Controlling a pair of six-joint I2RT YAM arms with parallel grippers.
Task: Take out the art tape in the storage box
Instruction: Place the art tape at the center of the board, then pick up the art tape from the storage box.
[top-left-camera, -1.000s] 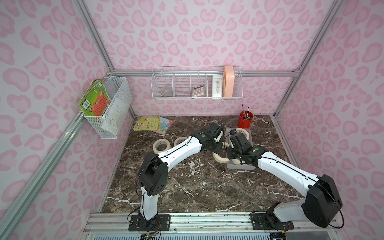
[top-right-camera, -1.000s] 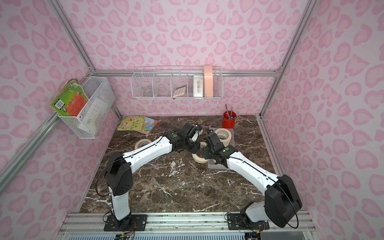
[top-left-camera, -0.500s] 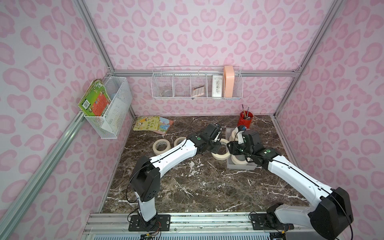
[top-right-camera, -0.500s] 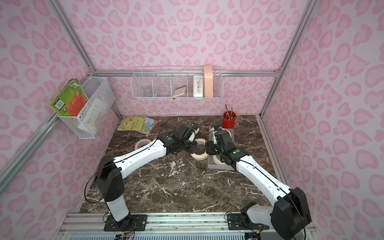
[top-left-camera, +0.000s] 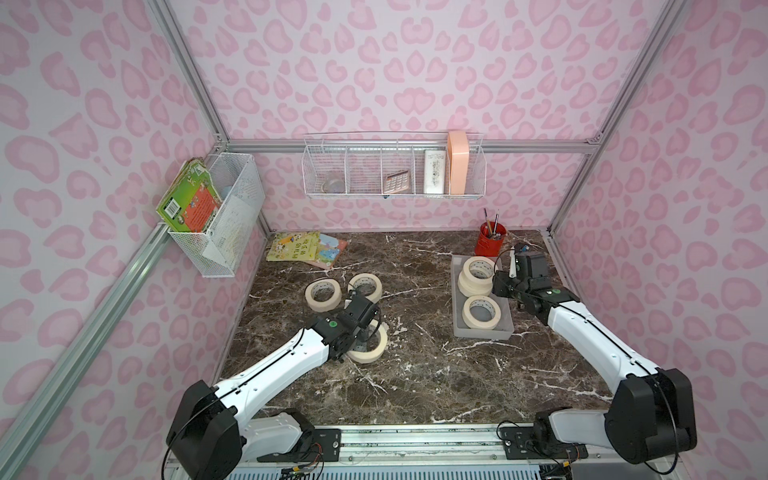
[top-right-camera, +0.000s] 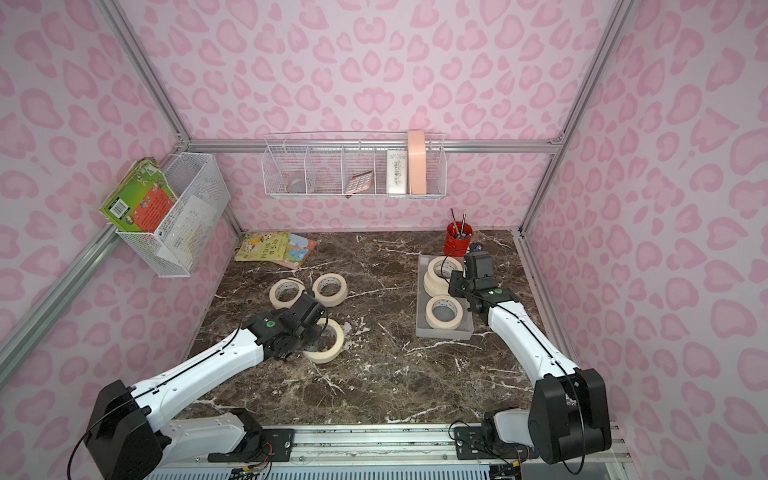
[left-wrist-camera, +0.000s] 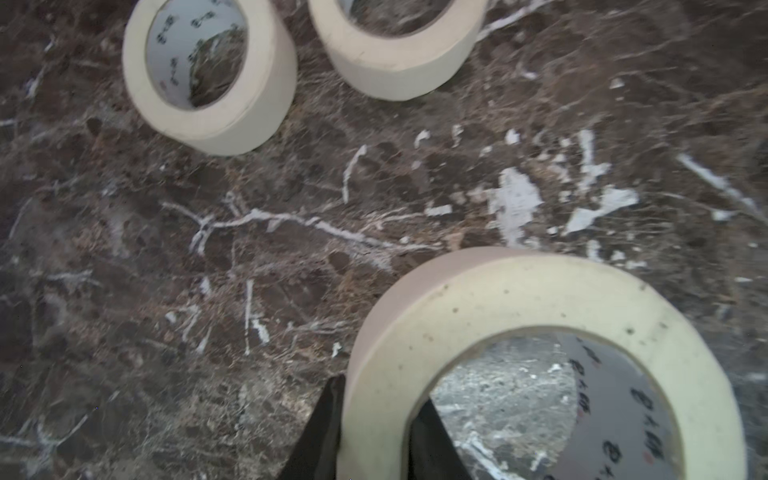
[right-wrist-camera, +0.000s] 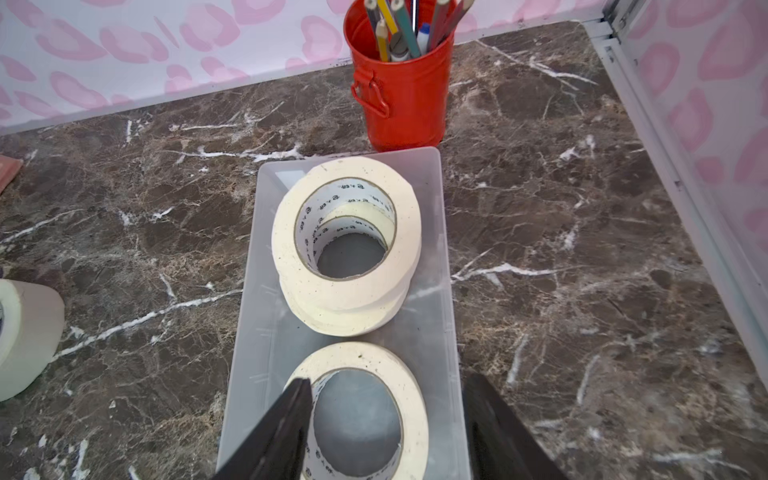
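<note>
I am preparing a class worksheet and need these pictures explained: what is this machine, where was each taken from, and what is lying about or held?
It is a robot with two arms on a marble table. Two pictures look down from above; the other two come from a camera on each wrist. The left arm has its jaws shut on one tape roll, near two loose rolls. The right arm holds its jaws open by the storage box, which contains a single roll and a stack of two. A red pen cup stands just beyond the box.

Printing on the art tape (right-wrist-camera: 345, 195) and book covers (top-left-camera: 296, 246) is unreadable.
</note>
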